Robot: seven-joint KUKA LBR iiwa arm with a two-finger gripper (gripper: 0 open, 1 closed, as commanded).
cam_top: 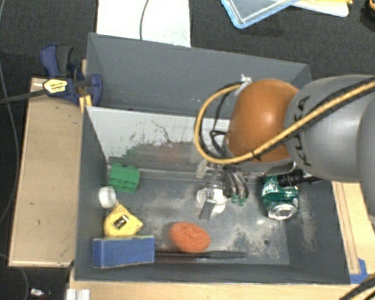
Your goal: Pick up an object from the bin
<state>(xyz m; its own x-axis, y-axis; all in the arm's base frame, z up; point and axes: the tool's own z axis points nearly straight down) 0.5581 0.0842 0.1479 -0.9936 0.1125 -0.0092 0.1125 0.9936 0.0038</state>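
My gripper (212, 199) hangs under the arm's orange cover, over the bin floor just right of the middle. An orange-red rounded lump (189, 236) lies a short way below it, near the front wall and apart from it. To its right a crushed green drinks can (279, 198) lies on its side, partly under the arm. A thin black stick (198, 253) runs along the front wall under the lump. I see nothing held in the gripper.
On the left side lie a green block (124, 177), a small white and silver cap (108, 196), a yellow tape measure (122, 223) and a blue sponge block (123, 251) in the front left corner. The arm covers the bin's right rear part.
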